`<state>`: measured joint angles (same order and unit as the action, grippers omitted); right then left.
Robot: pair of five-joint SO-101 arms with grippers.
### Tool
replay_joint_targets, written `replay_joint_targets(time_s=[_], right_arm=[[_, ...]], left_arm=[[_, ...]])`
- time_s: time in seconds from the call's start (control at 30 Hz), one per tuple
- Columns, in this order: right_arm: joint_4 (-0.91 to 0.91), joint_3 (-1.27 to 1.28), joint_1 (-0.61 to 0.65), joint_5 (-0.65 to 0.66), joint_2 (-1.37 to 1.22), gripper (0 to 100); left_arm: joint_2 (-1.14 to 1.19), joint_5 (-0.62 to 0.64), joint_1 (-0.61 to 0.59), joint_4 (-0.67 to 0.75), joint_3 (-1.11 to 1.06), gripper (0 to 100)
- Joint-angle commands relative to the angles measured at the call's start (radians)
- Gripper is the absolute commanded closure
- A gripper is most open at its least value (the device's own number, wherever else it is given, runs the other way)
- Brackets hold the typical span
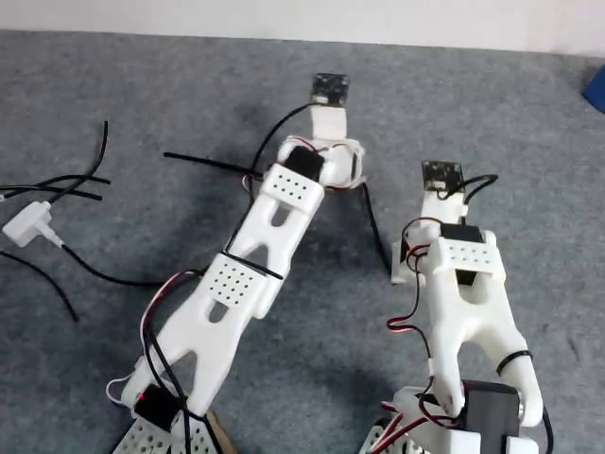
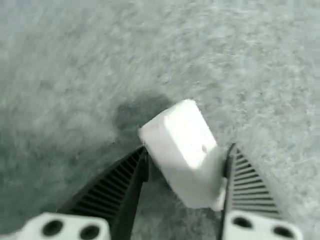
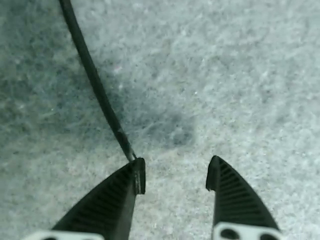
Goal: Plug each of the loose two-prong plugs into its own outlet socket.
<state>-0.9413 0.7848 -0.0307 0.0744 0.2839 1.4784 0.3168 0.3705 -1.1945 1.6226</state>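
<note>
The left fingers [image 2: 127, 187] are closing on a white block [image 2: 180, 145], with a ribbed pad beside each flank. The block rests on the grey counter [image 2: 60, 60], and its shadow falls on the felt beside it. Whether it is a plug or a socket body cannot be told. The right fingers [image 3: 120, 200] stand apart with only felt between them, and a black cable [image 3: 92, 75] runs across the counter to the tip of one.

From the high view, each arm's wrist covers its fingers. The left arm [image 1: 250, 265] reaches farther out than the right arm [image 1: 468, 293]. A loose white plug [image 1: 28, 224] lies at the counter's left edge, well apart from both arms. Its black lead [image 1: 95, 274] trails off it, near other black wires [image 1: 66, 184]. A blue object [image 1: 596, 87] sits at the far right edge.
</note>
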Motion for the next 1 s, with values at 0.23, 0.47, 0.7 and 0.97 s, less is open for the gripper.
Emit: replay_joint_targets(time_s=[0.23,0.47,0.7,0.97], right_arm=[[0.076,0.047,0.013,-0.003,0.025,80.0],[0.093,0.073,0.005,-0.003,0.025,80.0],[0.056,0.068,0.007,-0.002,0.025,80.0],[0.058,0.068,0.007,-0.002,0.025,80.0]], left_arm=[[-0.102,-0.365,-0.015,-0.026,0.042,99],[-0.475,-0.713,-0.064,-0.580,0.038,99],[-0.951,-0.833,-0.193,-0.592,-0.691,99],[-1.449,-1.122,-0.127,-0.569,-1.667,99]])
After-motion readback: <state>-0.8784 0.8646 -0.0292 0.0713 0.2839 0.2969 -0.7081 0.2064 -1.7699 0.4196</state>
